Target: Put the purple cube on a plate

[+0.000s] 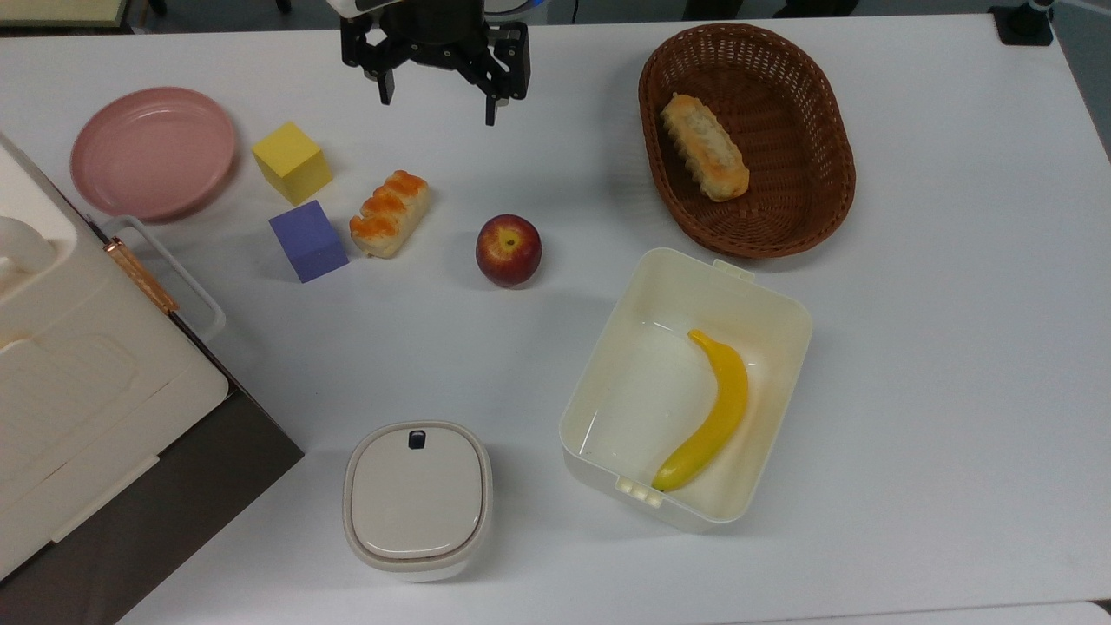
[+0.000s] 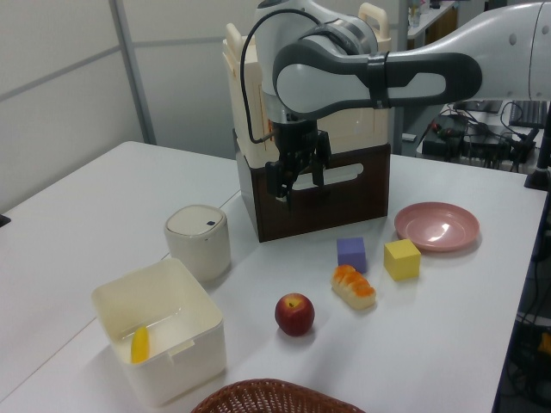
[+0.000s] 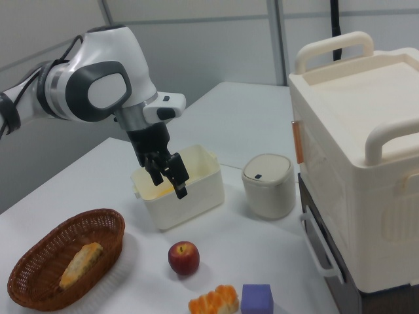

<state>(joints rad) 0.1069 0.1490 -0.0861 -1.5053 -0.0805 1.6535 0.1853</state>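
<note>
The purple cube sits on the white table beside the yellow cube and a bread roll; it also shows in the left view and the right view. The pink plate lies bare at the top view's far left, beyond the yellow cube in the left view. My gripper hangs open and holds nothing, above the table near the top view's upper edge, well away from the purple cube. It appears raised over the table in the left view and the right view.
An apple lies right of the roll. A wicker basket holds a pastry. A white tub holds a banana. A lidded pot stands near the front; a large cream case fills the top view's lower left.
</note>
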